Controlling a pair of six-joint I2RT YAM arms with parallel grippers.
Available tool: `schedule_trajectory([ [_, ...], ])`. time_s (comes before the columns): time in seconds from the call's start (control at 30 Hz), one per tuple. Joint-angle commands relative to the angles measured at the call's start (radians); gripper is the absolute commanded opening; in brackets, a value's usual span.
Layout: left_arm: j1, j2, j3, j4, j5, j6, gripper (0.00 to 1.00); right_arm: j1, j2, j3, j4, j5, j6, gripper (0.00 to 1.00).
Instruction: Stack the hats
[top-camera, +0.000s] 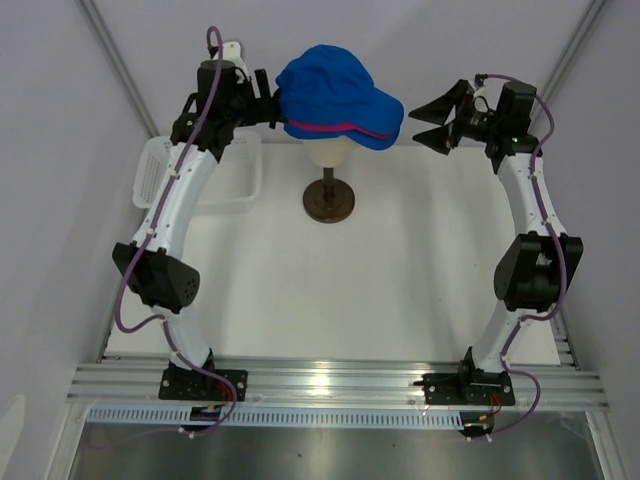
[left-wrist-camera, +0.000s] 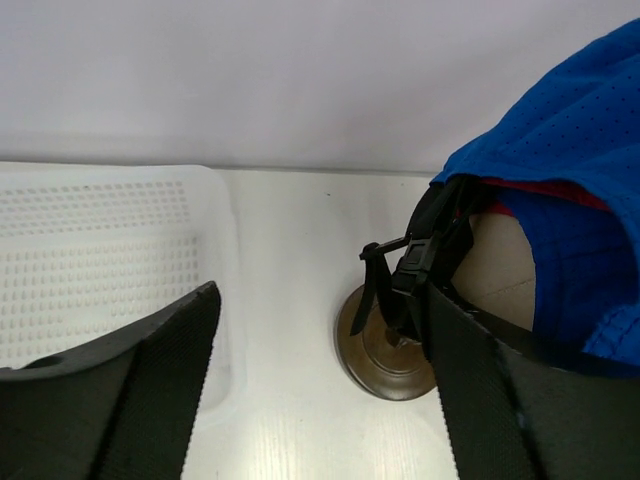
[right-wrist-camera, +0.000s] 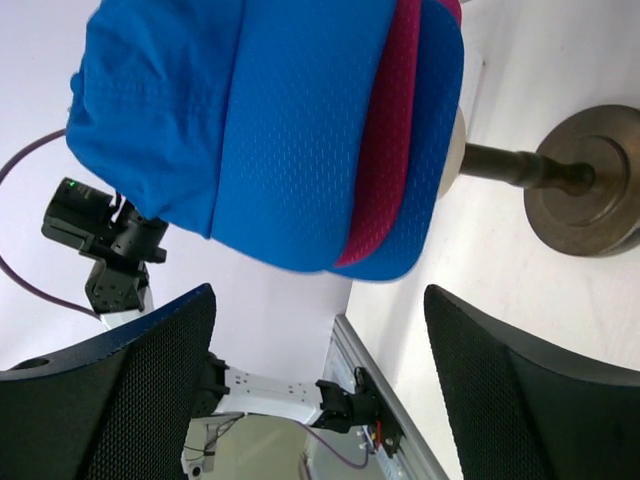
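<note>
Up at the far side of the white table (top-camera: 420, 270), three soft fabric baseball caps sit stacked on a cream mannequin head (top-camera: 330, 153), which stands on a dark round-footed stand (top-camera: 329, 202). A bright blue cap (top-camera: 322, 82) lies on top, with a magenta pink cap (right-wrist-camera: 388, 150) under it that shows only as a thin band. A second bright blue cap (right-wrist-camera: 428, 175) is lowest, and all three curved brims point towards the right arm. The left claw (top-camera: 268, 106) hangs at the back of the stack with its fingers spread wide and nothing held between them. In the left wrist view its right finger (left-wrist-camera: 500, 400) is just beside the black buckled strap (left-wrist-camera: 420, 255) hanging from the back of the caps; whether they touch I cannot tell. The right claw (top-camera: 415, 123) hovers near the brim tips but clear of them, its fingers wide apart and holding nothing. A white plastic mesh basket (top-camera: 150, 172) rests on the table beneath the left arm, left of the stand.
</note>
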Motion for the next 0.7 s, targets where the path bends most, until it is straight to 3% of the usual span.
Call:
schedule_trajectory([
  [0.0,0.011,-0.091,-0.02,-0.068,-0.002,0.051,0.87,-0.01,-0.1,-0.066,0.059,-0.028,-0.034,0.9],
  [0.13,0.034,-0.16,-0.038,-0.048,0.018,0.053,0.99,-0.02,-0.147,-0.103,0.039,0.001,-0.086,0.93],
  [0.27,0.069,-0.243,-0.056,-0.036,0.067,0.019,0.99,-0.035,-0.19,-0.1,-0.017,0.018,-0.163,0.99],
  [0.47,0.104,-0.447,-0.22,0.085,0.159,-0.006,0.99,-0.053,-0.258,-0.068,-0.189,0.122,-0.336,0.99],
  [0.67,0.106,-0.599,-0.355,0.056,0.228,0.005,0.99,-0.079,-0.318,-0.057,-0.382,0.264,-0.465,0.99],
])
